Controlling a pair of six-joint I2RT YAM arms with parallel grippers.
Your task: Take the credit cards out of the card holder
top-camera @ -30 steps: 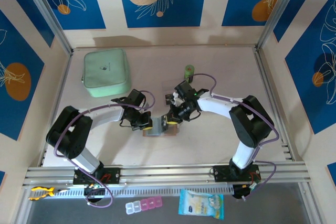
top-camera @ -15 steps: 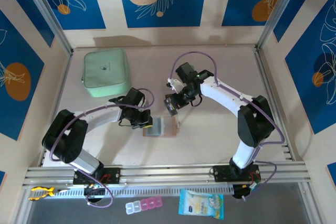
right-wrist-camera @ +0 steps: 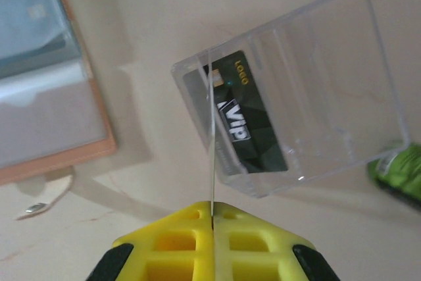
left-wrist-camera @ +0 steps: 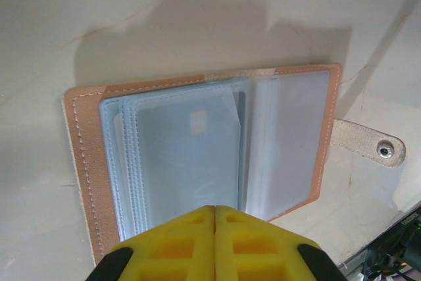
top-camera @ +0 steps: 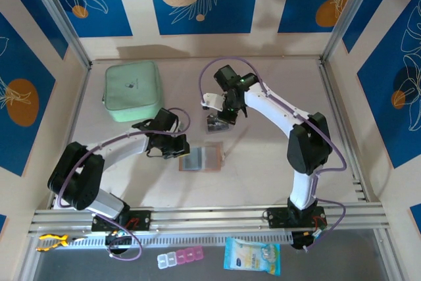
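Top external view: I have the tan, salmon-edged bifold card holder [top-camera: 209, 160] lying open and flat near the middle of the pale table [top-camera: 276, 162], its grey-blue clear sleeves facing up. My left gripper [top-camera: 181, 151] is at its left edge. On the left wrist view the yellow fingers [left-wrist-camera: 177, 241] are pressed together with nothing between them, and they cover the near rim of the card holder [left-wrist-camera: 85, 156], so I cannot tell whether they touch it. A pale strap with a metal snap [left-wrist-camera: 368, 146] sticks out from the holder's right side. The right gripper [top-camera: 220, 115] hangs further back, over a clear plastic box [top-camera: 216, 124], well apart from the holder. On the right wrist view that claw [right-wrist-camera: 212, 212] is clamped on a thin card [right-wrist-camera: 212, 136] seen edge-on; it rises as a pale line straight across my sight of the clear plastic box [right-wrist-camera: 316, 83]. Inside the box a dark card printed VIP [right-wrist-camera: 247, 116] lies tilted against one wall. A green object [right-wrist-camera: 395, 172] is cut off at the frame edge just beyond the box, and the holder [right-wrist-camera: 39, 97] sits off to the upper left. A mint-green zip case [top-camera: 133, 90] rests at the back left, clear of both arms. In front of the rail lie a small pink and clear pill organiser [top-camera: 181, 256] and a blue snack packet [top-camera: 252, 256].
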